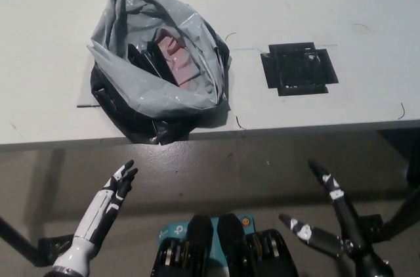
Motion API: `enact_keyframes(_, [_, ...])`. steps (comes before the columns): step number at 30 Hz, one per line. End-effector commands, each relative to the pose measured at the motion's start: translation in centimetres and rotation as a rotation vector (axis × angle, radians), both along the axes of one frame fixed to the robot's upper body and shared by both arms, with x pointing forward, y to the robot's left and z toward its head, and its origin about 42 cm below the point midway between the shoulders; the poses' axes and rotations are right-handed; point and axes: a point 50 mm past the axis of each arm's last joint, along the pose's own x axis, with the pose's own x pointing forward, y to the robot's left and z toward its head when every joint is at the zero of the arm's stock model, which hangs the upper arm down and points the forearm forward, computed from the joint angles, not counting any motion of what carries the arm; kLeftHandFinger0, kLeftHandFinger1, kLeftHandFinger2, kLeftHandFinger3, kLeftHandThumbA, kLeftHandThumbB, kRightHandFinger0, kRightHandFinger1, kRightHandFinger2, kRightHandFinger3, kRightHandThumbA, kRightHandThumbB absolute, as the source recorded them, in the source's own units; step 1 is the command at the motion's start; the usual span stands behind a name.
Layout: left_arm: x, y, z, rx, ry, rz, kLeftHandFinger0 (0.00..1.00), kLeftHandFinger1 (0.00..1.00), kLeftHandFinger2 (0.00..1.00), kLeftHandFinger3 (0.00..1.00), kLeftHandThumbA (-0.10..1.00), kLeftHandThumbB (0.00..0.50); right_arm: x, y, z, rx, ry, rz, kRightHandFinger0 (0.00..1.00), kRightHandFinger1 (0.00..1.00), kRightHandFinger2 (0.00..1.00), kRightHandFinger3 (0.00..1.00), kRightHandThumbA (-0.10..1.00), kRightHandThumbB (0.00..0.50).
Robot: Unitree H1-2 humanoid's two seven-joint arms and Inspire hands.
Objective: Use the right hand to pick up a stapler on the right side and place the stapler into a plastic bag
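Noting right hand [344, 241] hanging below the table [328, 1] edge at lower right, splayed and holding nothing, left hand [120, 182] idling empty at lower left; finding no stapler on the tabletop, judging it among the dark shapes inside the grey plastic bag [131, 73], placing seemingly finished.

Count: 1 counter [341, 8], 1 plastic bag [131, 73], 1 black tape square [298, 69], 1 white robot hand [119, 184], 1 black robot hand [342, 239].

White left robot hand [113, 190] at lower left, forearm angled up-right, fingers straight, slightly parted, holding nothing. Black right robot hand [339, 234] low at bottom right, fingers spread wide, pointing up and left, empty
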Motion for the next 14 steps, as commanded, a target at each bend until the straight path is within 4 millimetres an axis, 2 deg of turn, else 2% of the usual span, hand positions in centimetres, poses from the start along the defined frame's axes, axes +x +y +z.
enact_keyframes(1, [0.03, 0.19, 1.24, -0.01, -0.081, -0.01, 1.0, 1.0, 1.0, 1.0, 1.0, 0.4, 0.55, -0.68, 0.41, 0.009, -0.091, 0.049, 1.0, 1.0, 1.0, 1.0, 0.76, 0.328])
enact_keyframes(6, [-0.04, 0.39, 1.44, -0.003, -0.082, -0.003, 1.0, 1.0, 1.0, 1.0, 1.0, 0.411, 0.93, -0.46, 0.09, -0.01, -0.066, 0.067, 1.0, 1.0, 1.0, 1.0, 0.74, 0.319])
enact_keyframes(8, [-0.19, 0.36, 1.34, -0.011, -0.083, -0.005, 1.0, 1.0, 1.0, 1.0, 1.0, 0.393, 0.83, -0.59, 0.05, -0.031, -0.055, 0.077, 1.0, 1.0, 1.0, 1.0, 0.75, 0.318])
enact_keyframes(14, [-0.3, 0.4, 1.33, -0.023, -0.085, 0.001, 1.0, 1.0, 1.0, 1.0, 1.0, 0.393, 0.94, -0.65, 0.19, -0.045, -0.059, 0.102, 1.0, 1.0, 1.0, 1.0, 0.71, 0.3])
